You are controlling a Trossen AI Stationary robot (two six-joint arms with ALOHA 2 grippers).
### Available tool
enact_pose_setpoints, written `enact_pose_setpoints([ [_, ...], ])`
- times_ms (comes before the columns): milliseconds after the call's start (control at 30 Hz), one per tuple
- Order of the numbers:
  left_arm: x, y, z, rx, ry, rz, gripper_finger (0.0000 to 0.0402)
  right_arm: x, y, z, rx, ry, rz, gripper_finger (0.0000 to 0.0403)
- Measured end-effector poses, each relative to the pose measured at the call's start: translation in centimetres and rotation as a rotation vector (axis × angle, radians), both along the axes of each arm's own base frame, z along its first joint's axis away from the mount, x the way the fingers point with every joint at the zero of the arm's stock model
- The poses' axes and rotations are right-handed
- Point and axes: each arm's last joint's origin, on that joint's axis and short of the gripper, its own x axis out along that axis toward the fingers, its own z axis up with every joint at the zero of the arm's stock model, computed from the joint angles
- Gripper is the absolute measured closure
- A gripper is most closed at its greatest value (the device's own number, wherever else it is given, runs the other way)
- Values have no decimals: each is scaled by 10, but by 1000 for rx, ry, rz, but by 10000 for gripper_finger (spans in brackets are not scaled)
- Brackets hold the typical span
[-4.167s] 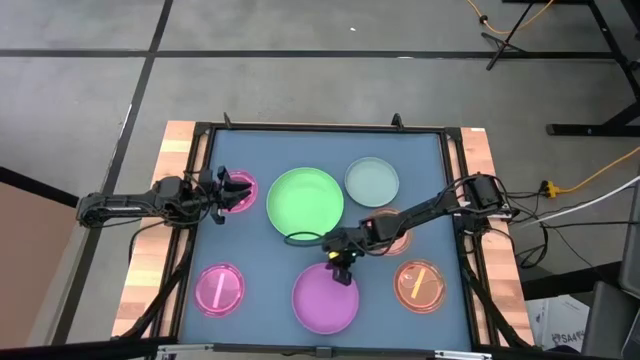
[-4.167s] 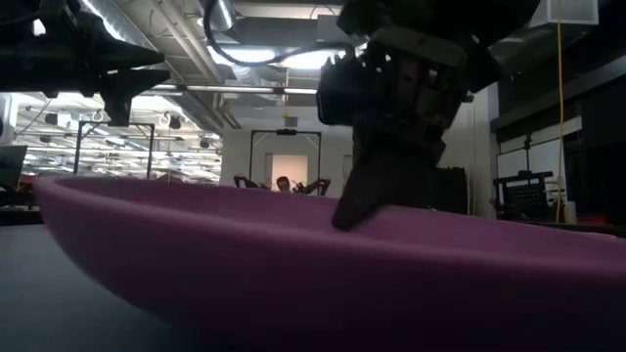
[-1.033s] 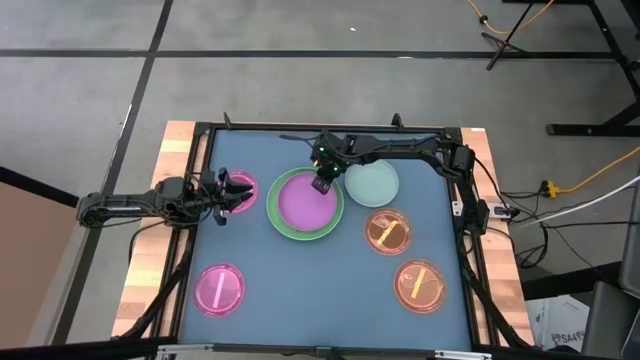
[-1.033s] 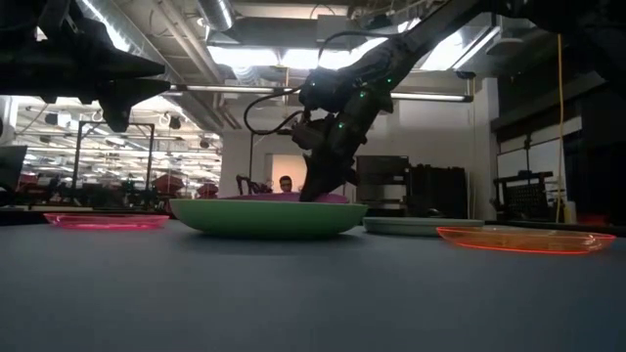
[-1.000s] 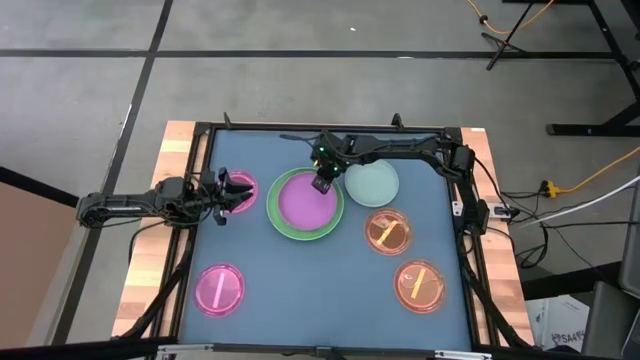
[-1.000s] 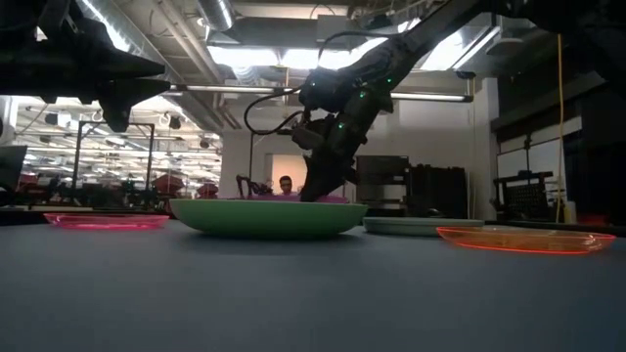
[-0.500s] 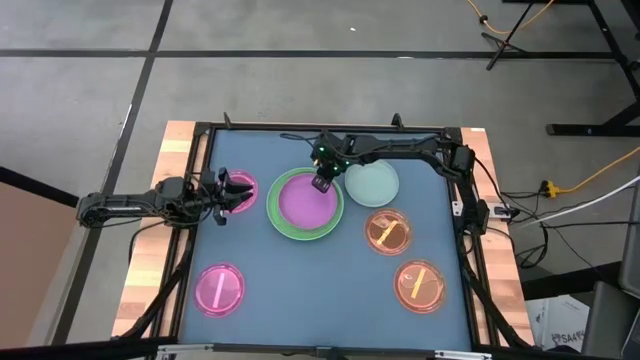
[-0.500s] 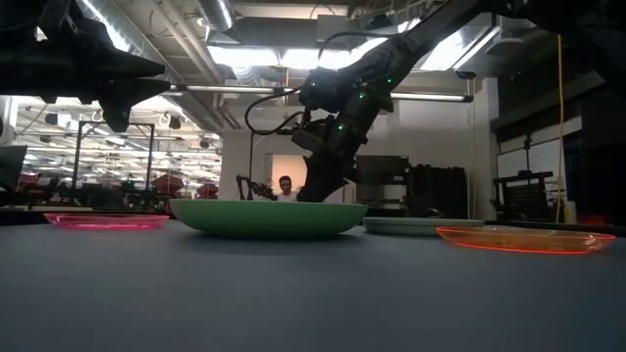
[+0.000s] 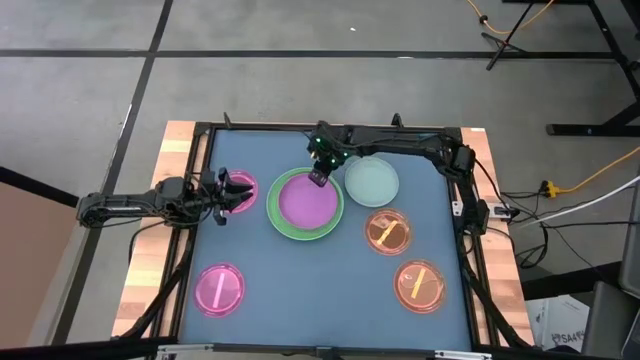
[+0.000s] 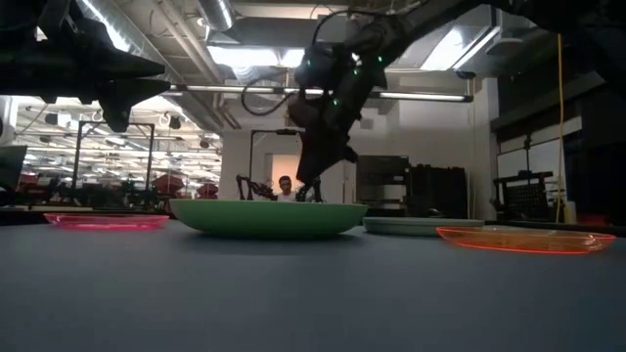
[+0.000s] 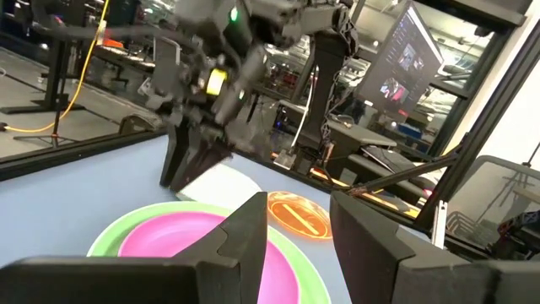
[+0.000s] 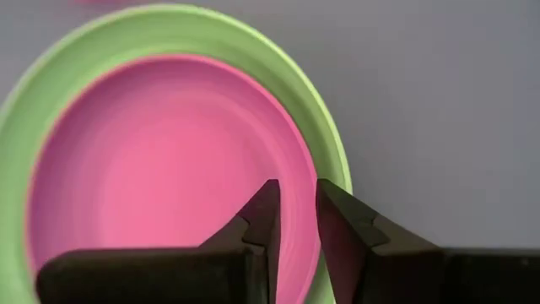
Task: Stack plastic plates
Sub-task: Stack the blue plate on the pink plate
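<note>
The purple plate (image 9: 305,203) lies inside the bright green plate (image 9: 277,218) at the table's middle; in the right wrist view the purple plate (image 12: 160,160) fills the green plate's rim (image 12: 329,143). My right gripper (image 9: 318,176) hangs narrowly open above their far rim, clear of both in the low view (image 10: 305,184). My left gripper (image 9: 240,190) waits open over a small pink plate (image 9: 246,181) at the table's left. A pale blue-grey plate (image 9: 372,183), two orange plates (image 9: 388,231) (image 9: 420,284) and a second pink plate (image 9: 219,290) lie flat on the table.
The blue mat is framed by a black rail (image 9: 320,128) on a wooden table. The blue-grey plate sits just right of the green one, close to my right arm. Bare mat shows between the near pink plate and the near orange plate. A person shows far off in the room (image 10: 285,185).
My right gripper has risen off the purple plate's far rim and drawn a long way toward the far edge. The purple plate's raised rim has sunk flat into the green plate and no longer shows above it in the low view.
</note>
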Motion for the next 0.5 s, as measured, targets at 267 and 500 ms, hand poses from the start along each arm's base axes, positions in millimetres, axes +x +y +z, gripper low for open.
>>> enact_pose_setpoints([
  [267, 0, 0, 0, 0, 0, 0, 278, 2, -1, 50, -31, -2, 49, 333],
  [500, 0, 0, 0, 0, 0, 0, 278, -3, 1, 76, -72, 25, 130, 333],
])
